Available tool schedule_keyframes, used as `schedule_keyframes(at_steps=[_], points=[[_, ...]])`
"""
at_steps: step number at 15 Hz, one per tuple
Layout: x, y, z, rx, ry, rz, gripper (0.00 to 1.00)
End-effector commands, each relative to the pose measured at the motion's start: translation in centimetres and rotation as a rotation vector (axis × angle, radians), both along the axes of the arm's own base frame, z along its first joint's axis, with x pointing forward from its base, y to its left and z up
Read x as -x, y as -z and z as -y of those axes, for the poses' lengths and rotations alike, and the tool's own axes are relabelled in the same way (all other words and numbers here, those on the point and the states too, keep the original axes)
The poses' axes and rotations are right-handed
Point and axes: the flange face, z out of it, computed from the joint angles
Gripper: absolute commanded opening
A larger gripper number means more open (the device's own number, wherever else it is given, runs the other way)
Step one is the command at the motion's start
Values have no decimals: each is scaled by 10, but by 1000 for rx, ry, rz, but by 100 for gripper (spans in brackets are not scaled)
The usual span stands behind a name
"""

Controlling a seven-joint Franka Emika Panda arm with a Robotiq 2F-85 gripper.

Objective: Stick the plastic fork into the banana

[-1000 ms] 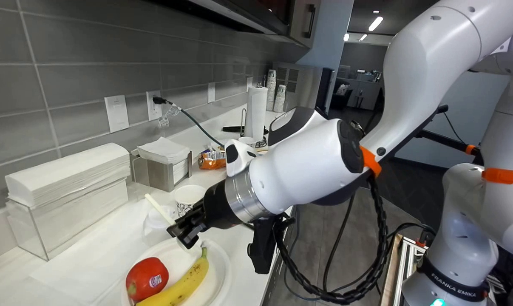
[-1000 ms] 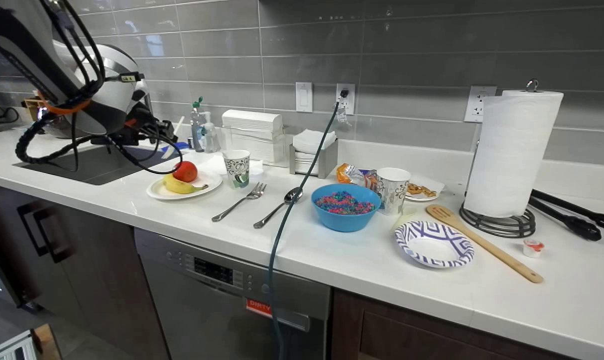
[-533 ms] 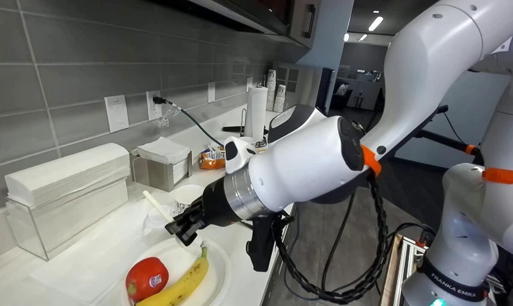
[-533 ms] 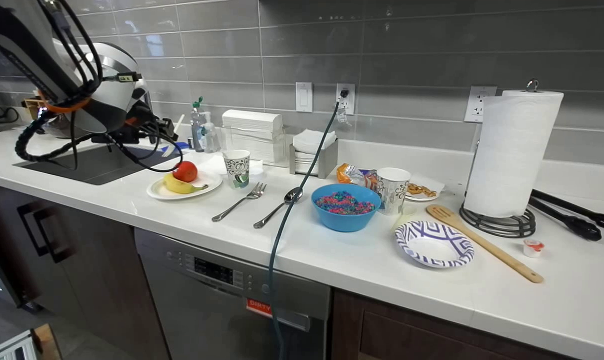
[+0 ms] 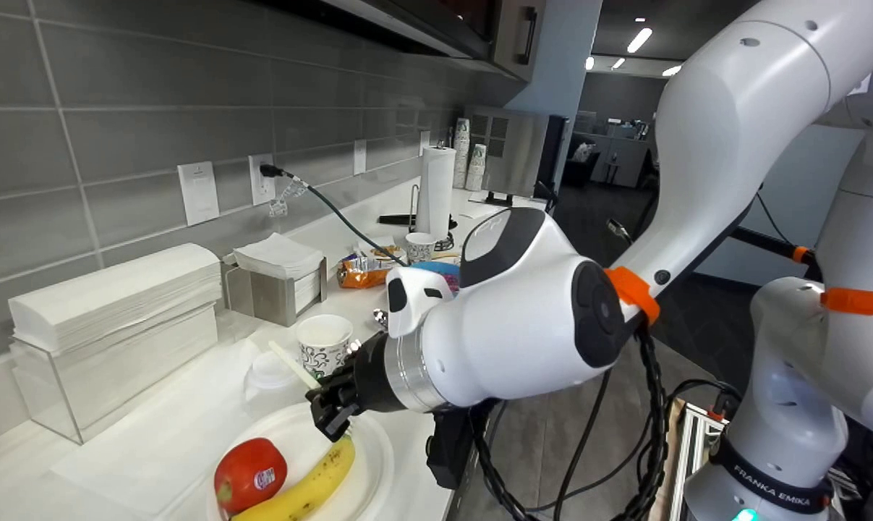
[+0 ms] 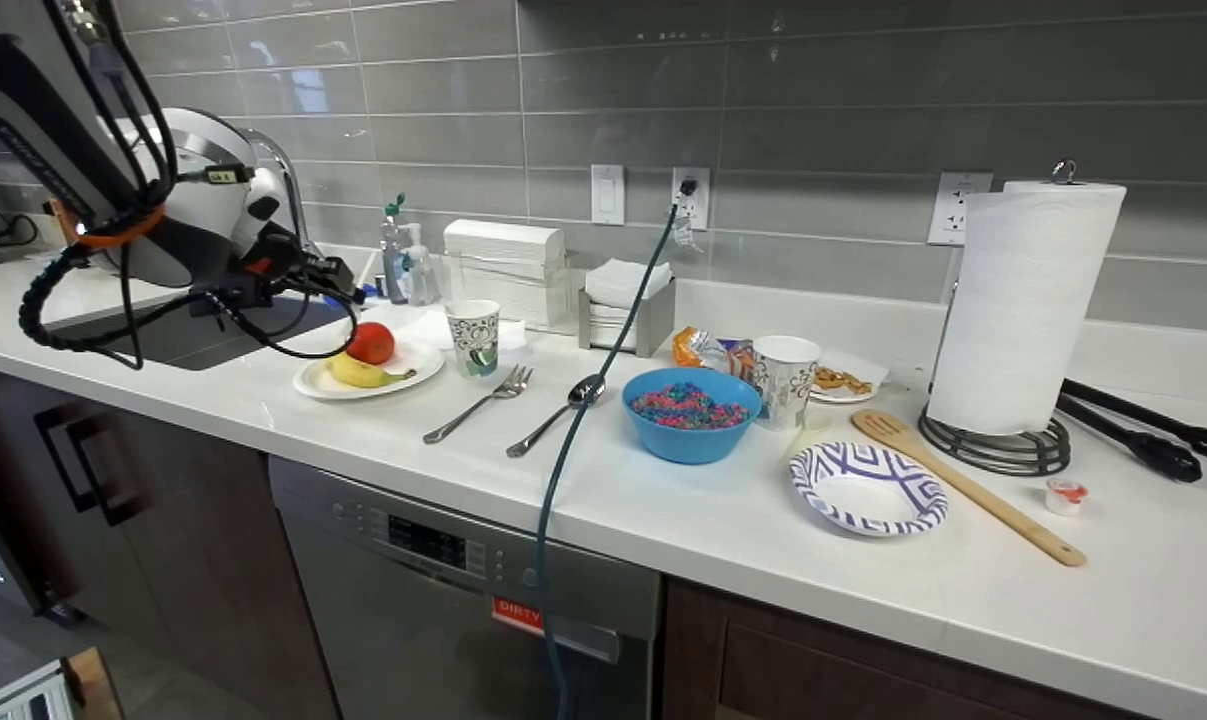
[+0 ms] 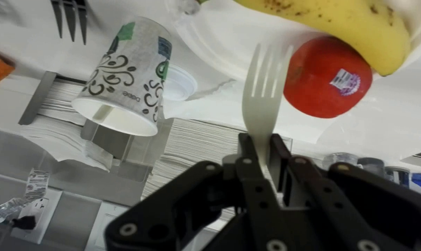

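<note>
**Held in the tool point(image 7: 261, 139): fork point(image 7: 262, 111), apart from the banana point(image 5: 312, 486)**

Wrist view: gripped by the tool just behind the head, with tines pointing outward and set against the plate point(image 7: 226, 40) alongside the fruit point(image 7: 315, 80) in projection; note the visible gap between tines and banana. In an exterior view: tilted, with handle slanting upward from the tool. On the plate, in both exterior views: banana, curved and yellow, beside the fruit. Upright near the plate, also in both: cup point(image 5: 324, 346). Farther along the bench point(image 6: 363, 430), in an exterior view: metal fork point(image 6: 473, 408) near spoon point(image 6: 545, 424), then blue bowl point(image 6: 691, 447) of pink and blue grains point(image 6: 690, 405), patterned bowl point(image 6: 818, 475), wooden spoon point(image 6: 993, 503) and upright roll point(image 6: 1028, 310).
</note>
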Motion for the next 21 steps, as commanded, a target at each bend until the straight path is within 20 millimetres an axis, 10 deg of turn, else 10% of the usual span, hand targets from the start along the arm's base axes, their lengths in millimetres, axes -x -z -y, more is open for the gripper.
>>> schedule_keyframes(at_steps=[1, 21], points=[[3, 7, 5, 61, 63, 91, 4], [8, 67, -14, 98, -92, 281, 15]])
